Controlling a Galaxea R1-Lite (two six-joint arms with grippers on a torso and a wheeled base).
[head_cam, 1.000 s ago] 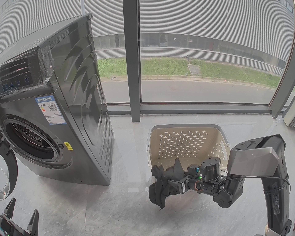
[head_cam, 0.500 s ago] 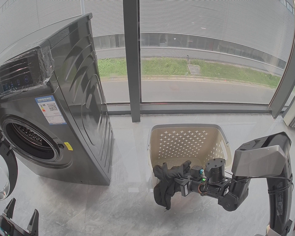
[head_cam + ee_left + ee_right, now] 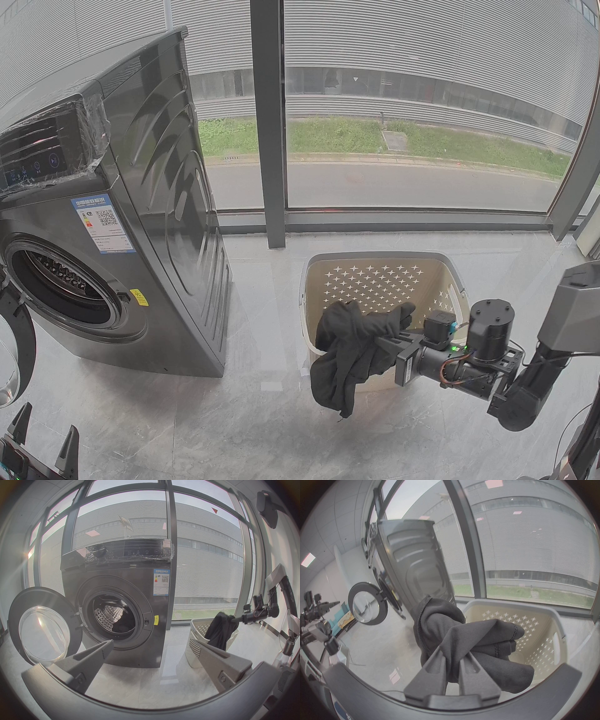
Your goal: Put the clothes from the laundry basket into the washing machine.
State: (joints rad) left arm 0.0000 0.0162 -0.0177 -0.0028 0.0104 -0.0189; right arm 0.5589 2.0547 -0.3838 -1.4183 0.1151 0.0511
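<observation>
At far left, the left hand sits low and spread, holding nothing, before the washing machine with its drum mouth open. Well to the right, the right hand pinches a dark garment that droops over the front rim of the laundry basket. The drum lies leftward, and the cloth hides part of the basket floor.

Laundry corner: washing machine, glass wall
</observation>
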